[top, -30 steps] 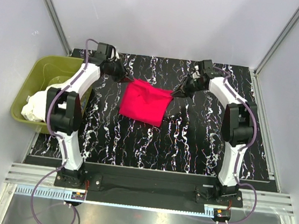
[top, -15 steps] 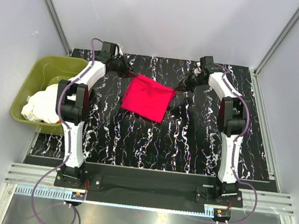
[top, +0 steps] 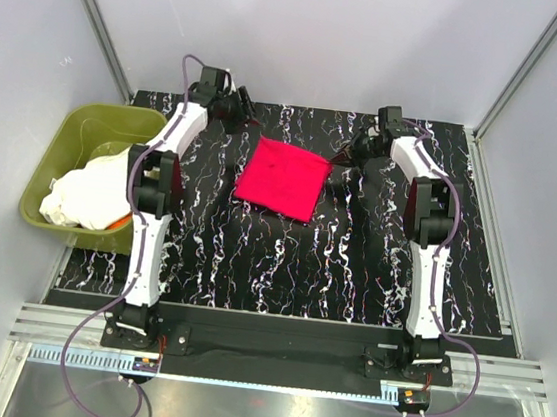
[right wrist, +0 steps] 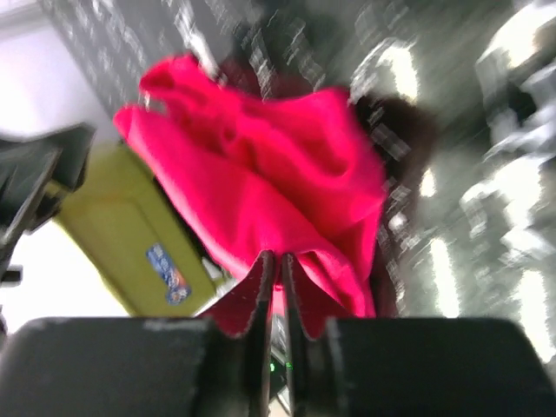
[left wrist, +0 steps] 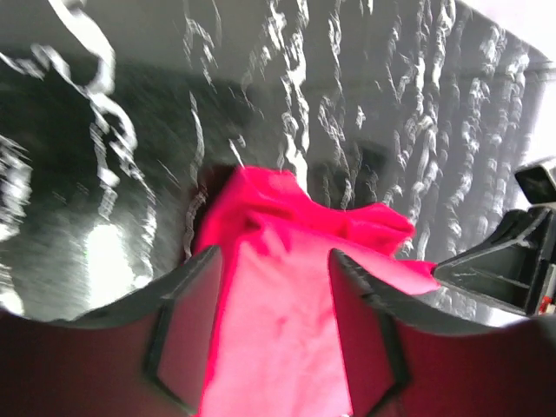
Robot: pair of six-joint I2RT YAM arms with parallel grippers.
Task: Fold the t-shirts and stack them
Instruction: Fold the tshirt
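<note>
A bright red t-shirt [top: 282,177], folded into a rough square, lies on the black marbled mat [top: 352,267]. My left gripper [top: 247,116] hovers just off the shirt's far-left corner. In the left wrist view it [left wrist: 274,259] stands open, and the red t-shirt [left wrist: 287,321] lies loose below the gap. My right gripper [top: 343,156] is at the far-right corner. In the right wrist view its jaws [right wrist: 274,256] stand only a slit apart, pinching a fold of the red t-shirt [right wrist: 261,174]. White t-shirts [top: 84,191] are heaped in the tub.
The olive-green tub [top: 87,121] stands off the mat's left edge, beside the left arm, and shows in the right wrist view [right wrist: 113,234]. Grey walls close in the back and sides. Both arm bases stand at the mat's near edge.
Both grippers moved toward the back of the mat. The red shirt slid slightly right and back. The left gripper opened and let go of its corner.
</note>
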